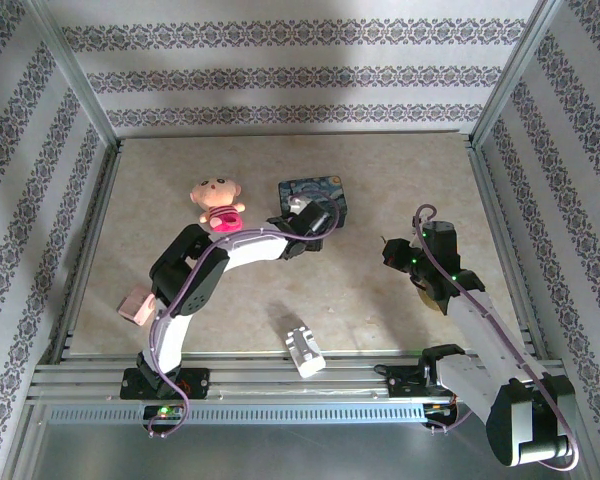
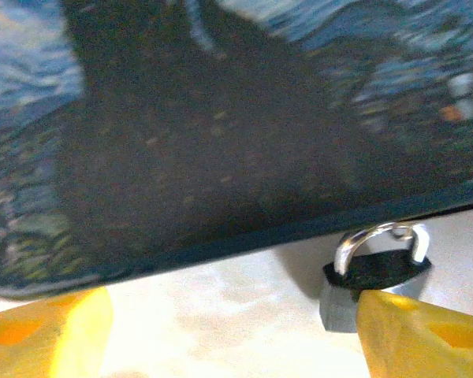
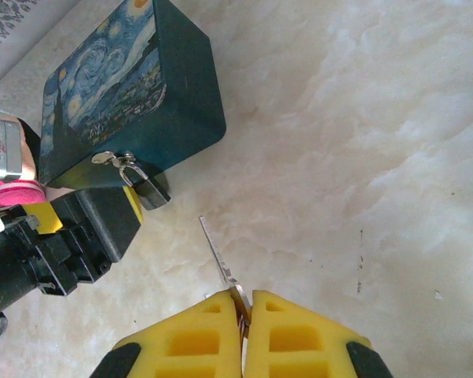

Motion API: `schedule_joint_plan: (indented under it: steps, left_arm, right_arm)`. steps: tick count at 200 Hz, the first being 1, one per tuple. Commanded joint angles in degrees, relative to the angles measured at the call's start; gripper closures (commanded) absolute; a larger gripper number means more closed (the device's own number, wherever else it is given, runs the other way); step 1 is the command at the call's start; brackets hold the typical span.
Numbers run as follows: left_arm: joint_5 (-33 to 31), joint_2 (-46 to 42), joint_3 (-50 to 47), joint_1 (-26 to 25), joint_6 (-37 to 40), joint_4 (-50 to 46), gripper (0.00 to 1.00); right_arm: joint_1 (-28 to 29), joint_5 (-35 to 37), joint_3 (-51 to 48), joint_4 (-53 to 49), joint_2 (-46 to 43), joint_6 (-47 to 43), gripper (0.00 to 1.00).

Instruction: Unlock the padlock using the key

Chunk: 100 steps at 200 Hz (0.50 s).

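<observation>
Blue tin (image 3: 118, 102) sits right ahead of your left gripper (image 2: 232, 339), jaws spread wide, nothing between them. The padlock (image 2: 370, 272) hangs off the tin's latch just ahead of one finger pad (image 2: 426, 339); can't tell if they're touching. Your right gripper (image 3: 246, 315) is clamped on the key (image 3: 214, 248), with the blade sticking out ahead toward the padlock and its tip clear of it.
</observation>
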Motion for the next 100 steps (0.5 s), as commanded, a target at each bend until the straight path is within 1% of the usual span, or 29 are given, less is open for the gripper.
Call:
schedule_joint_plan:
  steps: [1, 13, 32, 61, 73, 100]
  left_arm:
    - [-1.1, -2.3, -1.7, 1.0, -0.5, -0.3, 0.19]
    - [-0.5, -3.0, -1.9, 1.2, 0.0, -0.3, 0.19]
    - [3.3, -3.9, -2.0, 1.1, -0.1, -0.3, 0.19]
    - [7.6, -4.8, -1.6, 0.9, -3.8, -0.5, 0.18]
    - [8.0, -4.0, 0.7, 0.9, -5.8, -3.6, 0.18]
    - [10.8, -0.2, 9.2, 1.0, -4.4, -11.8, 0.18]
  right_arm:
    - [-0.6, -0.8, -0.9, 1.5, -0.4, 0.6, 1.00]
    - [-0.7, -0.8, -0.8, 1.4, -0.4, 0.5, 1.00]
    - [-0.6, -0.7, -0.5, 1.2, -0.5, 0.3, 1.00]
    - [-0.6, -0.5, -0.6, 1.2, -0.6, 0.3, 1.00]
    - [-0.6, -0.5, -0.7, 1.2, -0.8, 0.3, 1.00]
    - [-0.7, -0.4, -0.5, 1.2, -1.2, 0.5, 1.00]
